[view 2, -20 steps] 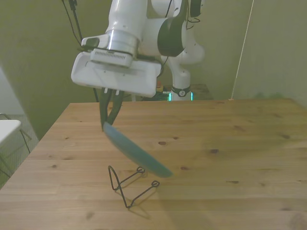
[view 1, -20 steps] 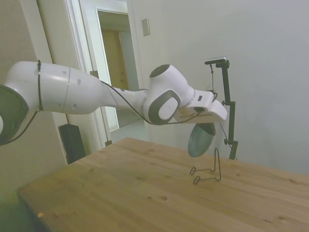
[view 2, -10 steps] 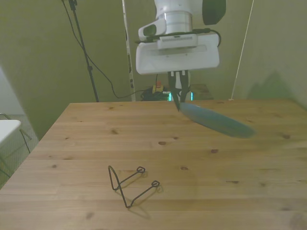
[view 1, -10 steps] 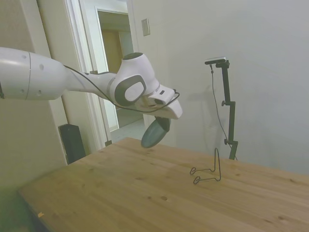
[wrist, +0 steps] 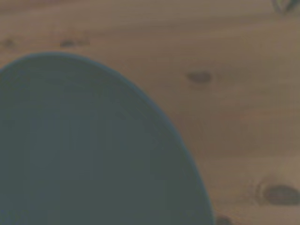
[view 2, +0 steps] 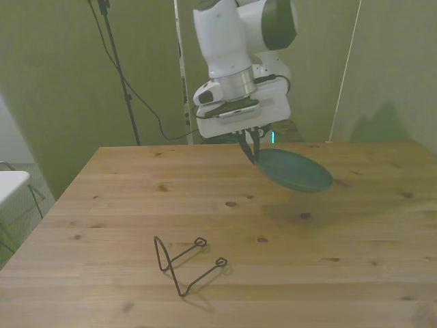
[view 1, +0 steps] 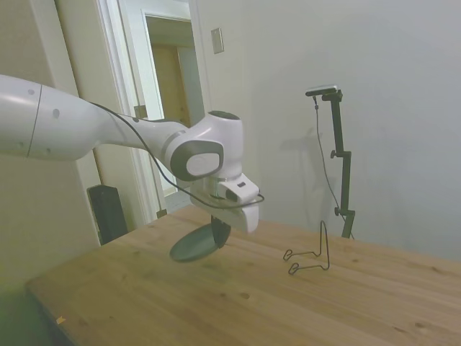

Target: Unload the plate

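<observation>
Side view: the gripper (view 1: 218, 232) is clamped on the rim of the plate (view 1: 194, 246), which hangs nearly flat just above the table (view 1: 216, 303), with the wire rack (view 1: 310, 254) well apart at its 3 o'clock.

Front view: the gripper (view 2: 252, 149) pinches the plate (view 2: 293, 171) (rim only), rack (view 2: 186, 263) at 7 o'clock.

Wrist view: the plate (wrist: 89, 150) fills the lower left over blurred wood (wrist: 234, 93).

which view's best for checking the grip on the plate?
The front view: the gripper pinches the rim of the plate, which hangs nearly flat above the table. The side view shows the plate at a slant, grip partly hidden. The wrist view shows only part of the plate and the wood.
</observation>
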Robot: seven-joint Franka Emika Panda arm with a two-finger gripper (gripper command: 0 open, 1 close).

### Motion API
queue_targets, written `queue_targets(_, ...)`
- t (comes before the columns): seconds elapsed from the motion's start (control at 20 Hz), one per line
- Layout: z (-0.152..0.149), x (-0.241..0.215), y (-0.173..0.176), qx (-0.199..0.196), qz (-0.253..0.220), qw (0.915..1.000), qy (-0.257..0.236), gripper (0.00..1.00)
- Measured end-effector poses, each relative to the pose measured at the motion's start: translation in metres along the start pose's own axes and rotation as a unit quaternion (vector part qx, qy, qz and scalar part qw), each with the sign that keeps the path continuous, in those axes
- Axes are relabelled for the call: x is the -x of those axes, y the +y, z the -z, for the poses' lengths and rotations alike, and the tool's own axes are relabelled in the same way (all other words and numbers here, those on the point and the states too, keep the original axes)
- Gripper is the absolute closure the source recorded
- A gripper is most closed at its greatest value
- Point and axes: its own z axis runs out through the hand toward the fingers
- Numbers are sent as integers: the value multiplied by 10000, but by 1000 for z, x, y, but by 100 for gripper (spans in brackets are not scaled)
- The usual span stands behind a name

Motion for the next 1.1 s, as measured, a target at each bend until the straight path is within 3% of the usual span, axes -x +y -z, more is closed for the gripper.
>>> queue_targets(0.35, -47, -21, 49, 216, 35, 9992, -343, 100)
queue_targets(0.65, -76, -22, 60, 208, 379, 9984, -354, 100)
queue_targets(1.1, -94, -27, 62, 310, 350, 9978, -479, 100)
